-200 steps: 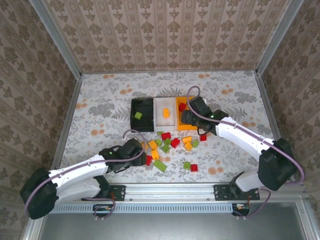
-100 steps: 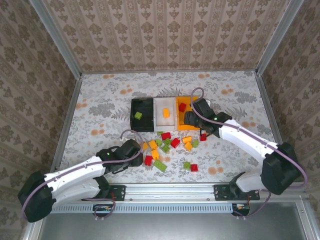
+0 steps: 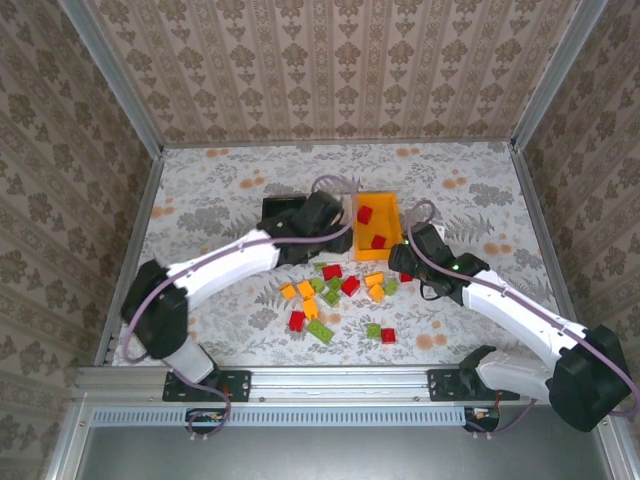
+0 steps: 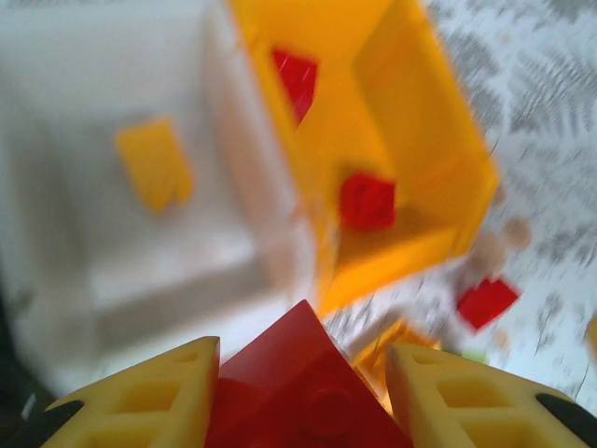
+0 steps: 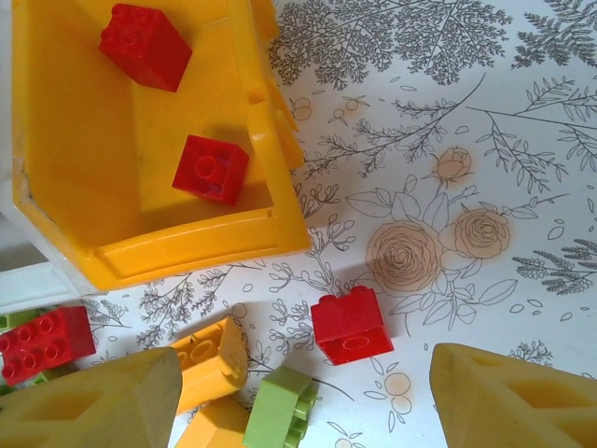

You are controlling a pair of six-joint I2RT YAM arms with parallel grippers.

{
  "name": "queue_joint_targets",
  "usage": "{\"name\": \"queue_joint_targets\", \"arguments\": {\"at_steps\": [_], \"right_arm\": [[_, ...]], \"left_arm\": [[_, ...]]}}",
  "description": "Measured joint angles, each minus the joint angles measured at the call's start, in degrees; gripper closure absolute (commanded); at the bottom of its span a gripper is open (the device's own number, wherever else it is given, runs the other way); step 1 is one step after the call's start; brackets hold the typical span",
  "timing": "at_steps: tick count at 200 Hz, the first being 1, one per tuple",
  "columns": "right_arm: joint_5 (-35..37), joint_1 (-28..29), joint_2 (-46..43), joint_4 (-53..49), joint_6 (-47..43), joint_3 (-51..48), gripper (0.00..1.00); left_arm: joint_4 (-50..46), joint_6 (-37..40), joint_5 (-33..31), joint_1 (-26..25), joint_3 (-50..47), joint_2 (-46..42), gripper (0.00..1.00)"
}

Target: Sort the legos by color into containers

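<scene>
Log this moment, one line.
left fingers: shut on red brick over white bin | right fingers: open above loose red brick beside orange bin

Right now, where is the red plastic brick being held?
Left wrist view: the red plastic brick is clamped in the left gripper, by the near walls where the white plastic bin meets the orange plastic bin.

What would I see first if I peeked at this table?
Probably the bright orange bin mid-table with two red bricks inside. Next, the left gripper pinching a red brick near the white bin, with colorful loose bricks scattered in front of the bins.
</scene>
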Motion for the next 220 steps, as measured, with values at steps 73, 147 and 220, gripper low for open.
{"name": "queue_joint_targets", "arguments": {"at_steps": [73,147,220], "right_arm": [[0.0,0.0,-2.2,0.0,0.2,-1.8,0.27],[-0.5,-0.3,-2.2,0.2,-0.1,-1.8,0.25],[-5.5,-0.3,-2.3,3.8,-1.6,-2.7,0.24]], "left_arm": [[-1.9,5.1,3.3,0.7,24.0,21.8,0.36],[-1.1,4.5,5.4,0.7,14.5,11.4,0.23],[2.9,-2.1,-0.2,-2.5,-24.6,-27.3,0.2]]}}
